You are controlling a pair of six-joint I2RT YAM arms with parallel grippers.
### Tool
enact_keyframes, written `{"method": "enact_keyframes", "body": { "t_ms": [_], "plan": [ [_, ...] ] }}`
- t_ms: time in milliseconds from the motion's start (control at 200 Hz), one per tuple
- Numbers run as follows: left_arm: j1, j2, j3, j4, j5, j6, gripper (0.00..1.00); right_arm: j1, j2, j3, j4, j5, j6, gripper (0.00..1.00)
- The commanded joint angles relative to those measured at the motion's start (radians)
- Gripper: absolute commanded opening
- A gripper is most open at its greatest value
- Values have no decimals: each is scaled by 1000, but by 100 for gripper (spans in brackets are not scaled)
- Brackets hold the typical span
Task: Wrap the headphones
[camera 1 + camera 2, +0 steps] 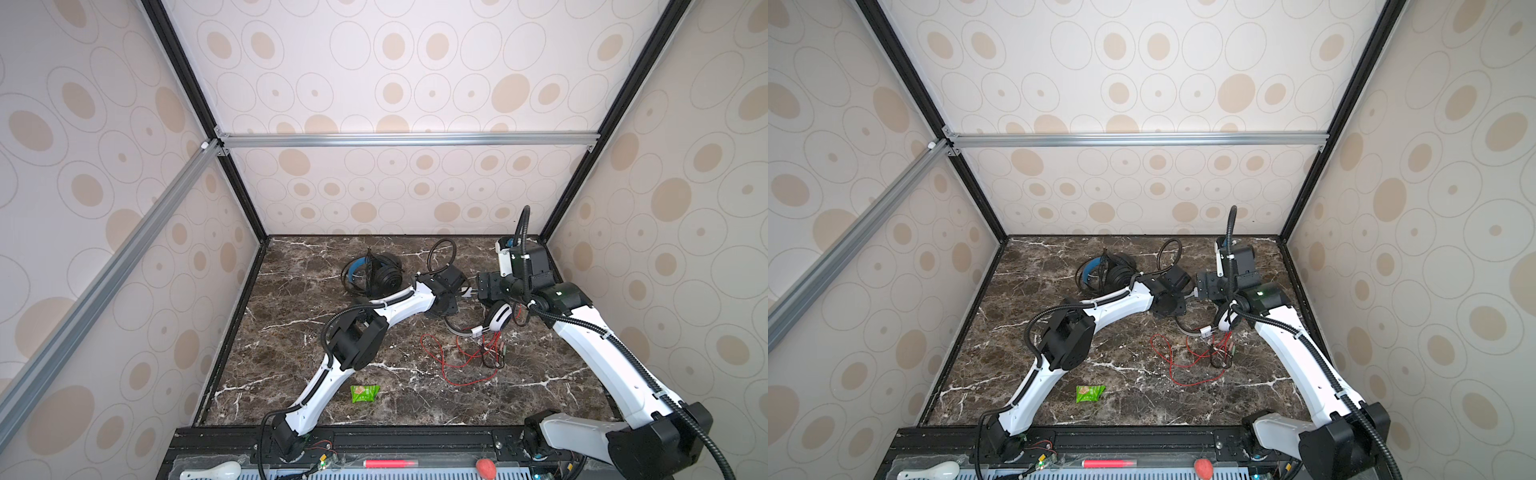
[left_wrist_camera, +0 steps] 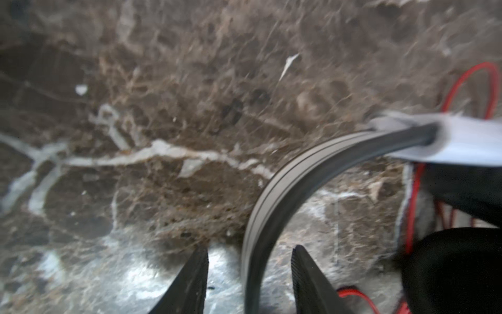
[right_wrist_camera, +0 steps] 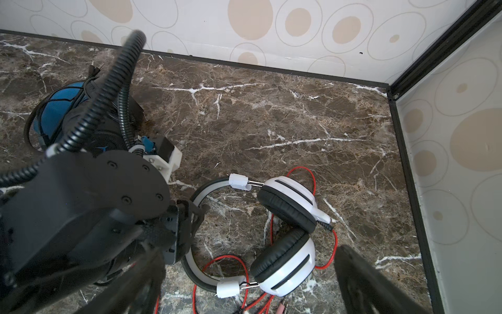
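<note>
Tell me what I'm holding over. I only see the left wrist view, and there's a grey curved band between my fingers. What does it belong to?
Observer: It is the headband of the white headset, which lies flat on the marble tabletop with its two black-cushioned ear cups touching.
Operator: Where is my other hand?
Observer: The right hand hovers open above those ear cups, touching nothing.
</note>
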Motion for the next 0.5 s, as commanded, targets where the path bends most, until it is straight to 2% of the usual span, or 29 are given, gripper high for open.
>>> {"method": "enact_keyframes", "body": {
  "t_ms": [0, 120, 285, 465, 495],
  "plan": [
    [-25, 26, 37, -91, -57, 8, 44, 7, -28, -9, -3, 7, -1, 100],
    [-30, 45, 37, -107, -74, 19, 41, 6, -30, -8, -6, 8, 3, 100],
    [-33, 64, 43, -122, -107, 24, 28, 6, -34, -13, -16, 5, 9, 100],
    [-30, 41, 41, -113, -151, 62, 0, 9, -48, -28, -24, 5, 11, 100],
    [-29, 32, 43, -108, -161, 71, 0, 9, -52, -33, -26, 5, 10, 100]
  ]
}}
